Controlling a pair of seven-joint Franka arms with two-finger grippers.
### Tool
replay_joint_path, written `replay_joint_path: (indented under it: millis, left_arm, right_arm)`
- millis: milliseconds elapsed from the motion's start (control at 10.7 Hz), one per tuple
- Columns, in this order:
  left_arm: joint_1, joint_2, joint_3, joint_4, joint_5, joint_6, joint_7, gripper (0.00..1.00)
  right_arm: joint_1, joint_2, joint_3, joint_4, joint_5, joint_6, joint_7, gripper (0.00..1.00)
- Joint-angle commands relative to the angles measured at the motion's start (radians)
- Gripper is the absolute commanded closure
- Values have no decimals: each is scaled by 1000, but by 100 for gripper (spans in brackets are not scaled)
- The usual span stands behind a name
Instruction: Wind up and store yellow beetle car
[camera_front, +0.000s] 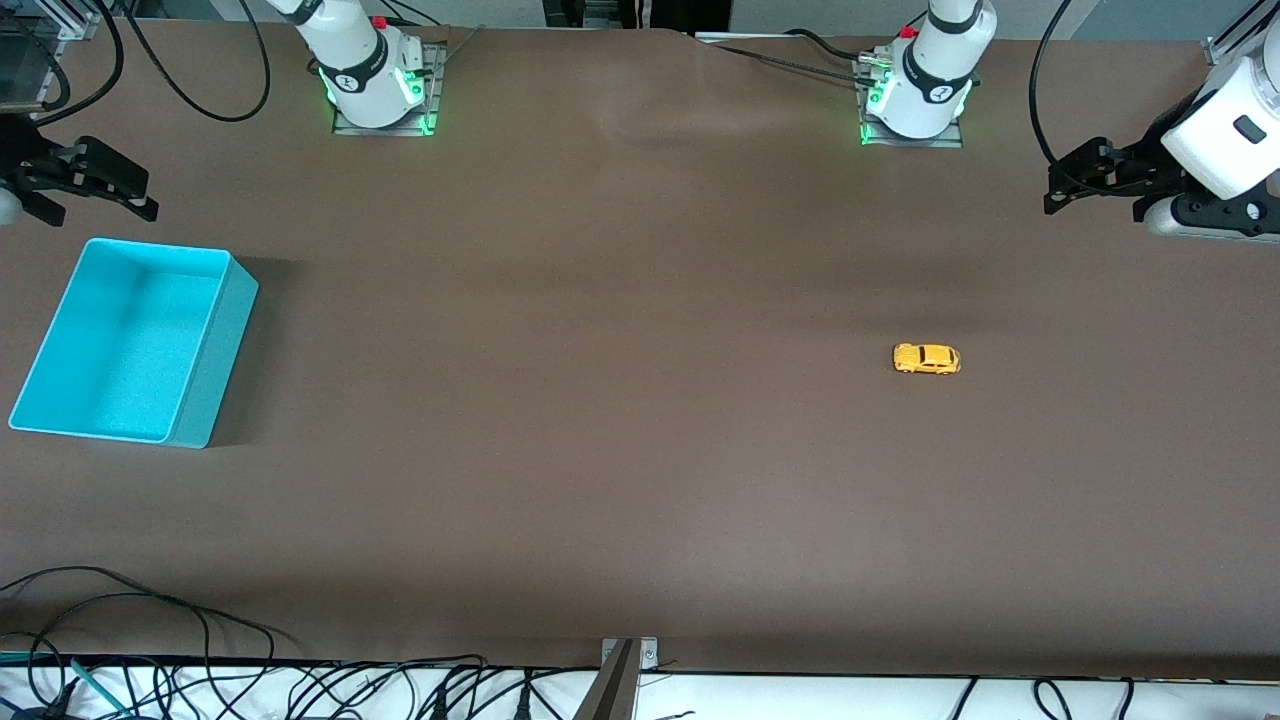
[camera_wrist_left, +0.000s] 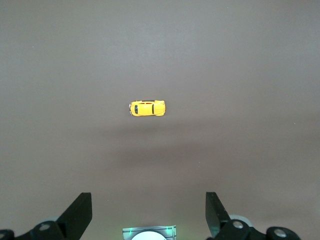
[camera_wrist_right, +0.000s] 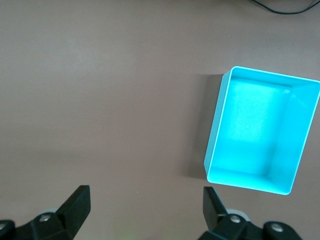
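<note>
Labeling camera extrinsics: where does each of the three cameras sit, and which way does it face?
Front view: high across the table, facing both bases; shows the bin, the toy car, the open left gripper and open right gripper.
Left wrist view: on the left arm, looking down at the toy car; its own fingers show.
Right wrist view: on the right arm, looking down at the empty bin; its own fingers show.
Shared: front and left wrist share the car; front and right wrist share the bin.

Bare table (camera_front: 620, 400) rings the yellow beetle car (camera_front: 926, 358); turquoise bin (camera_front: 215, 400) well apart.
</note>
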Motion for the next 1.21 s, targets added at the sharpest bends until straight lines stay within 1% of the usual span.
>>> replay_joint_path:
  millis: [0,1118]
  left_arm:
    - [-6,19,1,39,0,-26,-2,0]
    - [-5,21,1,36,0,-26,-2,0]
  right_arm:
    - [0,-3,-8,18,20,-22,-12,0]
    - [0,-3,-20,16,20,-31,-47,0]
